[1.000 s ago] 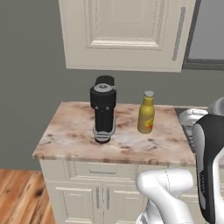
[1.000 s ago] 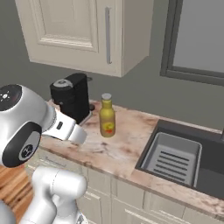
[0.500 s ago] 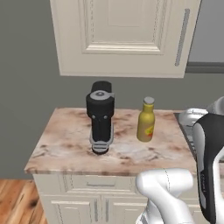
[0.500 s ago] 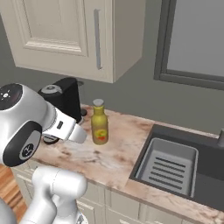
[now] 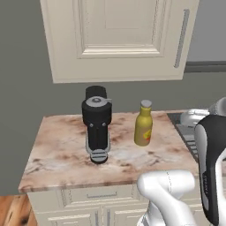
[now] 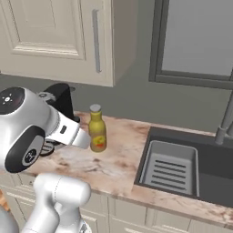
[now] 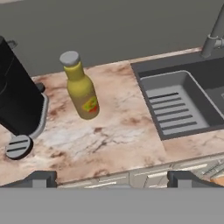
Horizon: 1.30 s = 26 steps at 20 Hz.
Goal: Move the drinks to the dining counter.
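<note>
Left base view closer than before, bottle [image 5: 144, 129] upright beside coffee machine [image 5: 97, 124]

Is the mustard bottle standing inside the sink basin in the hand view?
No. The bottle stands upright on the marble counter, between the black coffee machine and the sink, clear of the basin.

Bottle [image 5: 143, 128] mustard-yellow, grey cap, red-and-yellow label. Coffee machine [image 5: 97, 123] just left of the bottle, black with a grey round top and grey drip base. Counter [image 5: 62, 150] under the bottle, brown-and-cream marble pattern. Sink [image 6: 177, 166] right of the bottle, dark grey with a lighter ribbed basin. Cabinet [image 5: 119, 37] above the bottle, cream panelled, grey handle. Wall [image 5: 26, 101] behind the bottle, plain dark grey.
</note>
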Motion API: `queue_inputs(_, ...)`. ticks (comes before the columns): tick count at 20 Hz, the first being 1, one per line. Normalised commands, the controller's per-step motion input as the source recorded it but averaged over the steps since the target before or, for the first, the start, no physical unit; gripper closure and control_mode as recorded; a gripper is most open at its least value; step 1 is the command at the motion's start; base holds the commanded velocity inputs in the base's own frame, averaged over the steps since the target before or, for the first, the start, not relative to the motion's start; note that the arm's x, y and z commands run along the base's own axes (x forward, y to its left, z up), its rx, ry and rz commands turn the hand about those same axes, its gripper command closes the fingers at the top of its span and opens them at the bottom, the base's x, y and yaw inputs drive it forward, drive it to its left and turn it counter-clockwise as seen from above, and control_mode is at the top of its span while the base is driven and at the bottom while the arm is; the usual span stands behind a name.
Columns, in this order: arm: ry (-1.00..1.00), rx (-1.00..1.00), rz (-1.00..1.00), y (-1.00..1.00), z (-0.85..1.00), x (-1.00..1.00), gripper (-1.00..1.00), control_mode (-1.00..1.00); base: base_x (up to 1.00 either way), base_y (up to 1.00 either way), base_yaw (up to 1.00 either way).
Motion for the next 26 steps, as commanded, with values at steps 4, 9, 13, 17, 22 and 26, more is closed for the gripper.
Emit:
queue_inputs(4, 0.0, 0.0, -0.04, 0.0, -0.03, 0.12, -1.0, -1.0, 0.59, 0.22, -0.21)
queue_inputs(9, 0.0, 0.0, 0.01, -0.04, 0.0, 0.02, -1.0, -1.0, 0.0, 0.0, 0.0)
queue_inputs(13, 0.0, 0.0, 0.1, -0.01, 0.0, 0.0, -1.0, -1.0, 0.0, 0.0, 0.0)
queue_inputs(17, 0.0, 0.0, 0.18, -0.07, 0.0, 0.0, -1.0, -1.0, 0.0, 0.0, 0.0)
queue_inputs(22, -0.03, 0.0, 0.2, -0.14, 0.0, 0.0, -1.0, -1.0, 0.0, 0.0, 0.0)
queue_inputs(26, -0.19, 0.05, 0.17, -0.15, 0.0, 0.0, -1.0, -1.0, 0.0, 0.0, 0.0)
